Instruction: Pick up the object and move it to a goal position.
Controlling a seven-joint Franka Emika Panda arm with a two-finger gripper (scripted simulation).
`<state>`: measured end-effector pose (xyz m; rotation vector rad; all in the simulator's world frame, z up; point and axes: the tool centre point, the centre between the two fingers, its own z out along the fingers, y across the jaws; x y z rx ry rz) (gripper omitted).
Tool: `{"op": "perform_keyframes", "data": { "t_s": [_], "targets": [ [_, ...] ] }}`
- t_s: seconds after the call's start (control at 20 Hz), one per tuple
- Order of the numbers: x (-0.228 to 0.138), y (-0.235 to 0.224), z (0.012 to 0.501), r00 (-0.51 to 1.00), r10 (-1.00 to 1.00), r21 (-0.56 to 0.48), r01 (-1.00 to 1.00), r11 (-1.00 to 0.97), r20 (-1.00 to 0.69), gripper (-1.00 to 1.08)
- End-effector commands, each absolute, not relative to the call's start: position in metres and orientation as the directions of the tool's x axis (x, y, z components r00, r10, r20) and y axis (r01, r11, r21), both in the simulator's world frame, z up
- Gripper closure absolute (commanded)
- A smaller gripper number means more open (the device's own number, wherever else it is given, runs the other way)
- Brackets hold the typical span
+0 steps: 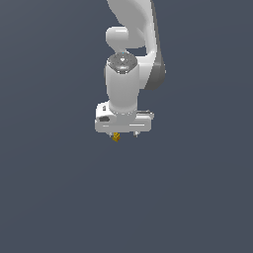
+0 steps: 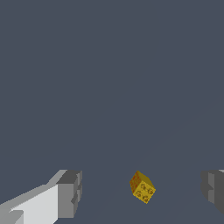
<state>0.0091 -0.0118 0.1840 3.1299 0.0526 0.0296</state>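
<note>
Wrist view shows the small yellow block [image 2: 142,187] lying below the two grey fingers [image 2: 70,194] of the gripper [image 2: 142,192]. The jaws stand wide apart, and there is a clear gap on each side of the block, so nothing is held at this moment. The block sits a little turned against the line of the fingers, one corner pointing toward the camera, and its face carries small round marks.

From the exterior view, the white arm [image 1: 133,49] hangs straight down over the plain dark floor [image 1: 59,197], and the block [image 1: 116,137] peeks out just under the gripper [image 1: 122,133], toward the exterior view's left of its middle. The fingertips do not yet reach down to the floor.

I judge that the step in hand is the approach for the grasp: the gripper is still above the block, not yet lined up with it, and the pick has not begun. The next move calls for shifting toward the exterior view's left and turning the open gripper to line up with the block, before lowering and closing the fingers. Because the block is turned, it may rotate when the pads touch it. No goal marker is visible in these pictures.
</note>
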Motion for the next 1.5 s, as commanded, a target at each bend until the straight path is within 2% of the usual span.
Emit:
{"op": "perform_keyframes", "data": {
  "t_s": [0.0, 0.45, 0.75, 1.1, 1.45],
  "targets": [
    [0.009, -0.012, 0.184, 0.999, 0.034, 0.011, 0.034, -0.999, 0.019, -0.92],
    [0.012, -0.051, 0.197, 0.999, -0.007, 0.038, -0.009, -0.999, 0.044, -0.92],
    [0.010, -0.050, 0.194, 0.999, -0.018, 0.035, -0.019, -0.999, 0.043, -0.92],
    [-0.004, -0.052, 0.171, 0.994, -0.104, 0.022, -0.105, -0.994, 0.038, -0.92],
    [-0.035, -0.056, 0.130, 0.962, -0.271, 0.004, -0.271, -0.963, 0.023, -0.92]
  ]
}}
